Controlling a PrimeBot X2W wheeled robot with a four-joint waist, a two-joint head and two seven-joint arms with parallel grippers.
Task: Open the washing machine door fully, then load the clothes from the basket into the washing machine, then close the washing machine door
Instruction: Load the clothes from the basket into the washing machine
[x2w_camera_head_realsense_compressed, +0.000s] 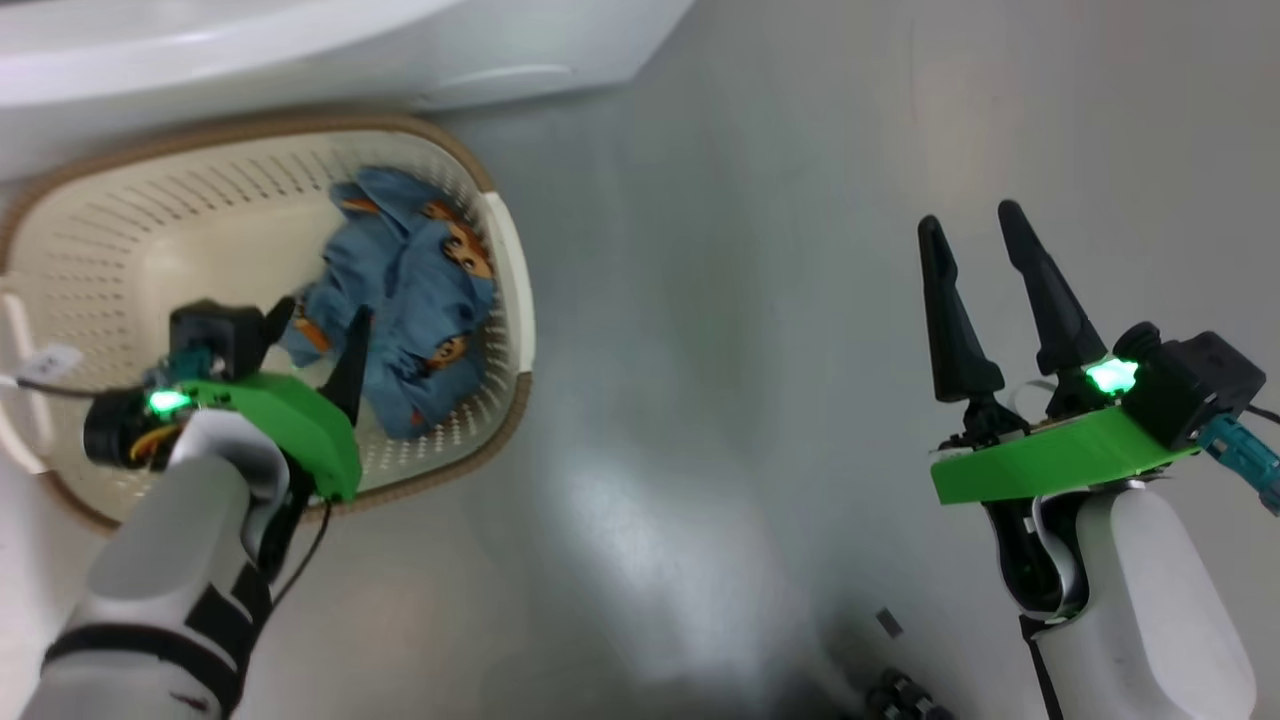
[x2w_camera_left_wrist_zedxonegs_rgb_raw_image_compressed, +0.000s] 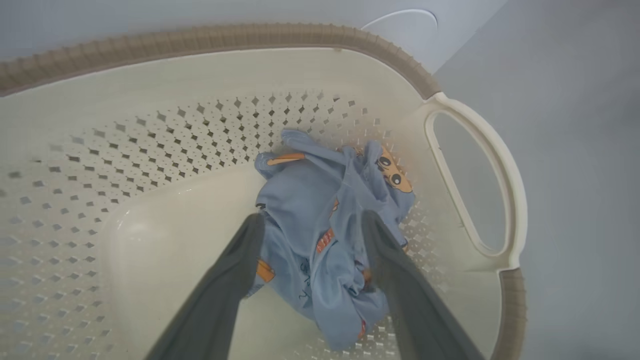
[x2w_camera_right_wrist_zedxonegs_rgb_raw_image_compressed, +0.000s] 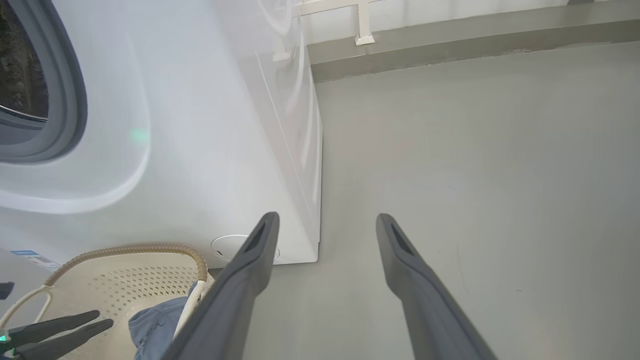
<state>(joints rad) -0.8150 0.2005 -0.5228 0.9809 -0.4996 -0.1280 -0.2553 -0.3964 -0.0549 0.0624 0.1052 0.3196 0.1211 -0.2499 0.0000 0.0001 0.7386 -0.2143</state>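
Observation:
The cream basket (x2w_camera_head_realsense_compressed: 505, 290) with a brown rim stands on the floor against the white washing machine (x2w_camera_head_realsense_compressed: 300, 50). A crumpled light blue bundle of clothes (x2w_camera_head_realsense_compressed: 420, 300) with orange figures lies at its right end. My left gripper (x2w_camera_head_realsense_compressed: 315, 345) reaches down into the basket, open. In the left wrist view its fingers (x2w_camera_left_wrist_zedxonegs_rgb_raw_image_compressed: 235, 270) straddle the clothes (x2w_camera_left_wrist_zedxonegs_rgb_raw_image_compressed: 310, 190), and the jaws are not closed on them. My right gripper (x2w_camera_head_realsense_compressed: 970, 218) hangs open over bare floor to the right, holding nothing. The machine's grey gasket (x2w_camera_right_wrist_zedxonegs_rgb_raw_image_compressed: 70, 100) rings the open drum mouth. The washing machine door is out of view.
Grey floor (x2w_camera_head_realsense_compressed: 720, 350) stretches to the right of the basket and the machine. The basket handle (x2w_camera_left_wrist_zedxonegs_rgb_raw_image_compressed: 480, 175) lies just right of the clothes. A grey skirting strip (x2w_camera_right_wrist_zedxonegs_rgb_raw_image_compressed: 450, 45) runs along the far wall beyond the machine's corner. Small dark parts (x2w_camera_head_realsense_compressed: 900, 690) sit at the bottom edge.

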